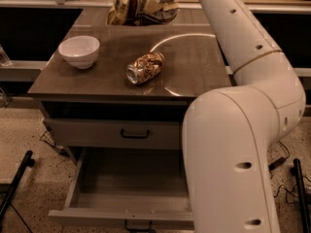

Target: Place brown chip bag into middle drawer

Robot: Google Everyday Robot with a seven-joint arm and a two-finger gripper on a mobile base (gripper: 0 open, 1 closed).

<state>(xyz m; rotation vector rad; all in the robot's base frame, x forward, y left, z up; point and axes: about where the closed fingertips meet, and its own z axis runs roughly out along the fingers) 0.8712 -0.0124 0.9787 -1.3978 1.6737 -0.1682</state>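
Note:
The brown chip bag [127, 6], wrinkly foil in brown, cream and yellow, hangs at the far edge of the table top, lifted a little off it. My gripper [156, 0] is at the bag's right side at the top of the view and is shut on it. The long white arm reaches back from the lower right. The middle drawer [131, 181] stands pulled open below the table front, a deep grey-brown tray with nothing in it. Its right part is hidden behind my arm.
A white bowl [78, 50] sits at the table's left. A dented brown-and-gold can [145, 68] lies on its side mid-table. A shut drawer front with a black handle [135, 134] is above the open drawer. Black stand legs [14, 186] are on the floor at left.

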